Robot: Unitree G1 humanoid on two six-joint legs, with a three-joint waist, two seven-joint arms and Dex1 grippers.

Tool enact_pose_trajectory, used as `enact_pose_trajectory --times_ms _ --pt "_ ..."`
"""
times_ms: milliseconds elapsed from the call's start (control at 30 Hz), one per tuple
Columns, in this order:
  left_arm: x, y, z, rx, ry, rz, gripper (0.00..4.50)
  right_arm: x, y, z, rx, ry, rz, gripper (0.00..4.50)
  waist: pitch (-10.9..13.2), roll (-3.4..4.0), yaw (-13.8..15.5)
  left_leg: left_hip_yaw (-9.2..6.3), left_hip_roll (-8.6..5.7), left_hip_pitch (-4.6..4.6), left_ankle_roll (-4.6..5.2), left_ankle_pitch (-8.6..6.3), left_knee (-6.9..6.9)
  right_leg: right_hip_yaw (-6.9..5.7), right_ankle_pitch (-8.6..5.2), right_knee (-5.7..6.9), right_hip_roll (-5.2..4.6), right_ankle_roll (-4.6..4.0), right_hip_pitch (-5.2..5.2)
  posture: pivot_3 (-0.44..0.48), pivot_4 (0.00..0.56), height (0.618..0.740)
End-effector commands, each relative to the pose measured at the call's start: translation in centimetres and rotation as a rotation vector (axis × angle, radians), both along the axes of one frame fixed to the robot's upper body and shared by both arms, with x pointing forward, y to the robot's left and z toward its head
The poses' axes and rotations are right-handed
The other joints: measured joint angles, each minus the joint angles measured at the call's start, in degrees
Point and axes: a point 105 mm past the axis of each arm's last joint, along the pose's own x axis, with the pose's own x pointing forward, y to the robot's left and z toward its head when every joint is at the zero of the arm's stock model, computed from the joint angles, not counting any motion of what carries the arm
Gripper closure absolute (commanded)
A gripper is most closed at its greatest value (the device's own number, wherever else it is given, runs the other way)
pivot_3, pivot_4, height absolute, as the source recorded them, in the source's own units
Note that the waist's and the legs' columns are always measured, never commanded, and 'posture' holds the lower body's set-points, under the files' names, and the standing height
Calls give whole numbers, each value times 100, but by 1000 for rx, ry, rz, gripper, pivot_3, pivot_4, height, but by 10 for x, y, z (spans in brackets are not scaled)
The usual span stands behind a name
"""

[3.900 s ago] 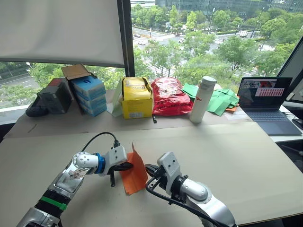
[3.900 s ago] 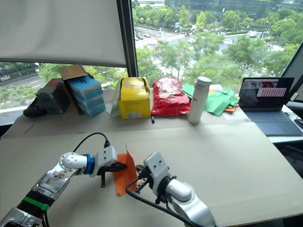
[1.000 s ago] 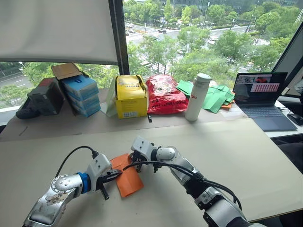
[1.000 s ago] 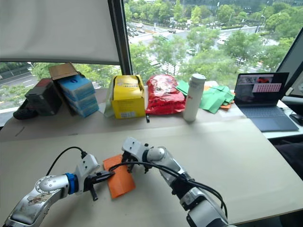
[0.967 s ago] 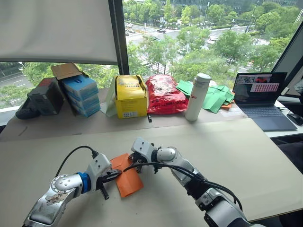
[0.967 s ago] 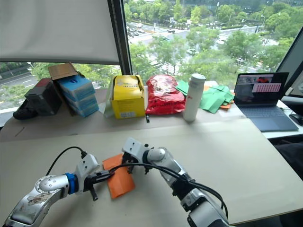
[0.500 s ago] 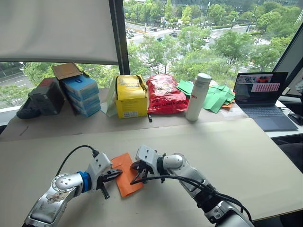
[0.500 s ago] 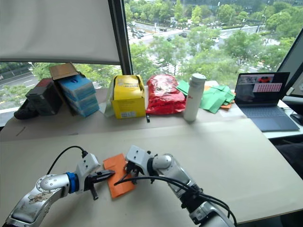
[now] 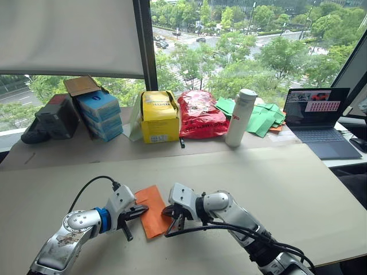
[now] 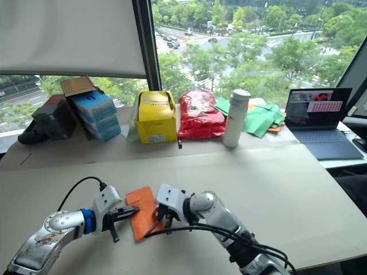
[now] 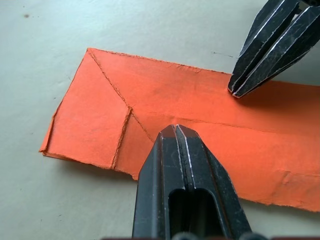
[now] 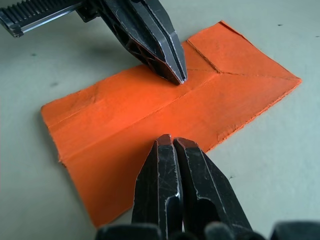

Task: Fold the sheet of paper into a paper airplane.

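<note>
The sheet of paper [image 9: 150, 200] lies flat on the table as a folded orange strip, with one corner folded in along a diagonal crease [image 11: 112, 90]. My left gripper [image 9: 144, 210] is shut, and its tip rests on the strip near the lengthwise crease [image 11: 175, 128]. My right gripper [image 9: 168, 212] is also shut. Its tip presses on the paper's opposite long edge [image 12: 167, 141], a short way from the left gripper's tip [image 12: 179, 79]. Neither gripper has the paper between its fingers.
Along the window at the back of the table [image 9: 275, 183] stand blue boxes [image 9: 103, 112], a yellow box [image 9: 157, 117], a red plastic bag [image 9: 198, 114], a white bottle [image 9: 239, 117], green paper pieces [image 9: 261, 119] and a laptop [image 9: 318, 117].
The right gripper has come down at the paper's right side. The left gripper has stayed pressed on the paper. Seconds ago the paper stood upright between them.
</note>
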Motion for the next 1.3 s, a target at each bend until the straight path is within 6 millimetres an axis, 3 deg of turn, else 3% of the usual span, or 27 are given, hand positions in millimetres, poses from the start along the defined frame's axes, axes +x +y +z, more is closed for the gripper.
enact_pose_trajectory --times_ms 33,333,600,733,833,1000,1133,1300 --pt "-6 6 -15 38 67 12 4500 -15 -8 -8 -34 59 31 4312 0 0 6 0 0 0 0 0 0 0 0 0 0 0 0 0 150 740" --pt "-5 6 -15 40 71 3 4500 -33 -19 -10 -86 89 91 4312 0 -1 8 0 4 0 1 -1 0 0 0 -17 -1 0 9 0 150 740" --pt "-3 6 -13 38 66 -4 4500 -29 -18 -4 -72 75 70 4312 0 -1 11 0 7 0 2 -1 0 -5 0 -39 -1 -1 18 0 150 740" --pt "0 7 -3 3 36 -2 4500 -20 -19 24 64 18 39 4312 1 -2 16 0 8 -3 2 -1 0 -5 2 -42 -1 -3 17 0 150 740" --pt "1 16 20 -62 -4 30 4500 -14 -27 54 219 5 -16 4312 8 -9 4 1 9 -18 2 -1 0 -3 6 -43 0 -11 6 0 150 740" --pt "-7 30 41 -112 -10 47 4500 -15 -45 62 258 2 -58 4312 8 -14 18 -1 10 -77 -3 2 2 -8 10 -36 0 -17 -58 0 150 740" --pt "-16 39 36 -75 27 51 4500 -11 -59 59 260 12 -117 4312 10 -10 22 1 10 -95 -26 15 4 -4 12 -36 -2 -20 -74 0 150 740" --pt "-17 27 24 -91 49 31 4500 -10 -63 54 245 11 -148 4312 11 -12 25 5 10 -96 2 -1 5 -4 17 -53 -2 -27 -67 0 150 740"
